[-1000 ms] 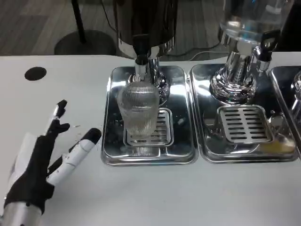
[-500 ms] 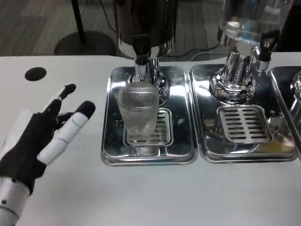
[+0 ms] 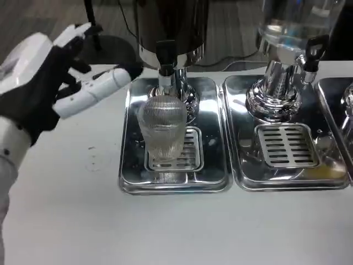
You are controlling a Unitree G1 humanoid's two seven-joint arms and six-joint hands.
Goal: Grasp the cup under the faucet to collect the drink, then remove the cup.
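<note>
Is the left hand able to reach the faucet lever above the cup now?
Probably yes. The left hand is raised with fingers apart, its fingertips close to the black faucet lever, and nothing lies between them. The cup stands lower, underneath.

I count one cup (image 3: pixel 161 130), ribbed and clear, standing on a drain grate. There are two full steel drip trays on my desk (image 3: pixel 71 221), the left tray (image 3: pixel 126 165) and the middle tray (image 3: pixel 238 171), plus the edge of a third tray (image 3: pixel 331 94) at the far right. Two slotted grates show, one under the cup (image 3: pixel 190 154) and one bare (image 3: pixel 287 144). Two dispensers stand at the back: a dark steel one (image 3: pixel 171 27) and a clear one (image 3: pixel 292 25). Each carries one black-handled faucet, left (image 3: pixel 166 55) and right (image 3: pixel 313 52). One hand of mine is in sight, my left hand (image 3: pixel 47 77).
</note>
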